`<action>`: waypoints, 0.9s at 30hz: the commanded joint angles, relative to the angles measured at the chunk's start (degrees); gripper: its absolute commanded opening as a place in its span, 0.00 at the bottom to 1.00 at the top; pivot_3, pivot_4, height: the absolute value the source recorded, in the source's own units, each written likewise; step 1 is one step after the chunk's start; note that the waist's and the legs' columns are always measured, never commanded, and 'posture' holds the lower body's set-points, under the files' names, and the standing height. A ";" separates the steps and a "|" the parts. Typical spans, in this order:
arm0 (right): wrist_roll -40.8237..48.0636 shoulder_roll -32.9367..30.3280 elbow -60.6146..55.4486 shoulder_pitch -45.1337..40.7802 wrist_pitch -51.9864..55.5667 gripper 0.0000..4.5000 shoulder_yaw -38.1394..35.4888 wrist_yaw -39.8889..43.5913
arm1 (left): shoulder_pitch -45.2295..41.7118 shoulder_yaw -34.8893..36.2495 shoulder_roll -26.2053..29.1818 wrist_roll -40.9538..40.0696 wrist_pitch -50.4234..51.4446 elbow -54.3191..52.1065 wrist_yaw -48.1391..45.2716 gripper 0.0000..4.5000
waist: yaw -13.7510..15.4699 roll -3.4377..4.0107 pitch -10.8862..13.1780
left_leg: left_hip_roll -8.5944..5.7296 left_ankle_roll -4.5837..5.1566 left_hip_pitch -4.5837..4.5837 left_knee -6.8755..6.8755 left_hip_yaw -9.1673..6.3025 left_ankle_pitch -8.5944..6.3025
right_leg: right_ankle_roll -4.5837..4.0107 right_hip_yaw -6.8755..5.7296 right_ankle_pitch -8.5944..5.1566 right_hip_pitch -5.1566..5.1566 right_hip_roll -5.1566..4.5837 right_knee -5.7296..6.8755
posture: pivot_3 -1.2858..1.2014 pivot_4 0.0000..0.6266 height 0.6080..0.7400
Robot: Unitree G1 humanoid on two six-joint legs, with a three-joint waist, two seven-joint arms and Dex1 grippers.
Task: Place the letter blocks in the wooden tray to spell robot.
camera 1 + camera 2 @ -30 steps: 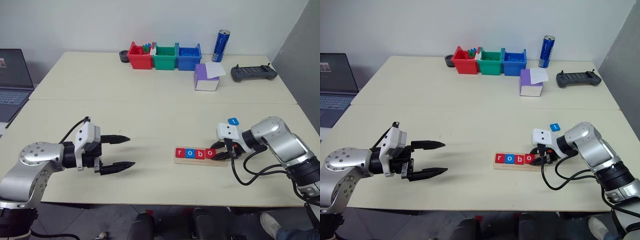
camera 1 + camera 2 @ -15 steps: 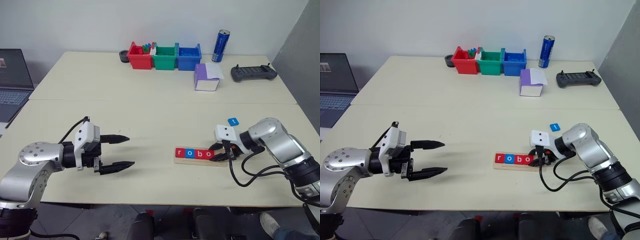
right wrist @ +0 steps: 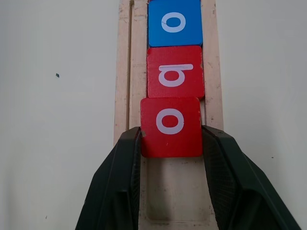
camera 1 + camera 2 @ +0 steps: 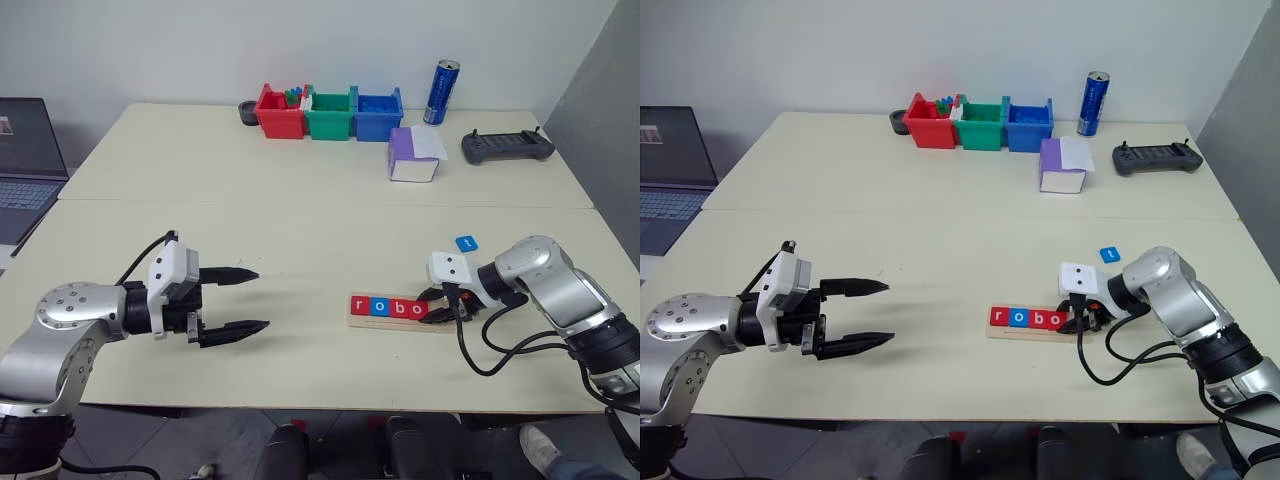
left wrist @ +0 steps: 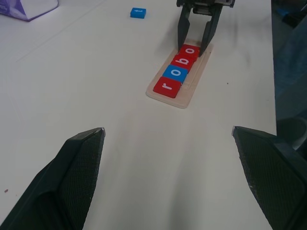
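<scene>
The right gripper (image 3: 171, 143) stood down at the right end of the wooden tray (image 4: 392, 322), its two black fingers (image 3: 120, 177) either side of the red "o" tile (image 3: 171, 126); whether they pressed it or had just slackened off, I couldn't tell. That tile sat slightly askew in the groove, fourth in line, touching the red "b" tile (image 3: 175, 72). Beyond it ran the blue "o" tile (image 3: 174, 22) and, at the left end, the red "r" tile (image 4: 360, 305). So r-o-b-o read across the tray, with the last slot bare wood between the fingertips.

Over on the near left the left gripper (image 4: 245, 299) hung above the table (image 4: 300, 220), jaws spread wide and holding nothing, pointing right toward the tray.

A little farther back, just beyond the right wrist, the blue "t" tile (image 4: 465, 243) lay flat on the table, apart from the tray.

Farther still sat a purple-and-white box (image 4: 412, 155) and a dark controller (image 4: 507, 146). Along the far edge were the red bin (image 4: 279, 111), green bin (image 4: 329, 112) and blue bin (image 4: 379, 111), with a blue can (image 4: 443, 91) to their right. A laptop (image 4: 28, 160) stood off at the left.
</scene>
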 commanded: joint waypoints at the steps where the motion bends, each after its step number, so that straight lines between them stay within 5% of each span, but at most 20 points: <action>1: -0.05 -0.61 -1.53 -0.55 1.33 0.62 -0.50 0.11 | -0.61 1.02 0.61 -0.68 -0.42 -1.04 -0.05 1.00 | -0.01 0.00 0.00 | 0.00 0.00 0.00 0.00 0.00 0.00 | 0.00 0.00 0.00 0.00 0.00 0.00 | 0.52 0.24 1.00; 6: 0.60 -0.25 -2.39 -0.72 2.49 1.00 -1.90 -1.15 | -0.64 0.90 0.62 -0.63 -0.30 -0.82 -0.20 1.00 | -0.01 0.00 0.00 | 0.00 0.00 0.00 0.00 0.00 0.00 | 0.00 -0.01 0.00 0.00 0.00 0.01 | 0.52 0.24 1.00; 22: 6.82 -5.87 -6.85 -0.05 3.48 1.00 -7.48 1.73 | -1.42 0.38 0.43 -0.43 -0.41 -0.20 -0.43 1.00 | 0.00 0.01 0.00 | 0.00 0.00 -0.01 -0.01 0.00 0.00 | 0.00 -0.01 0.00 -0.01 0.00 -0.01 | 0.52 0.24 1.00; 27: 7.74 -4.71 -7.35 1.60 4.34 0.73 -6.37 1.29 | -1.86 0.14 0.25 -0.40 -0.34 -0.14 -0.40 1.00 | -0.01 0.01 0.01 | 0.00 0.00 -0.02 -0.01 0.00 0.00 | 0.00 0.00 0.00 -0.01 0.00 -0.01 | 0.52 0.24 1.00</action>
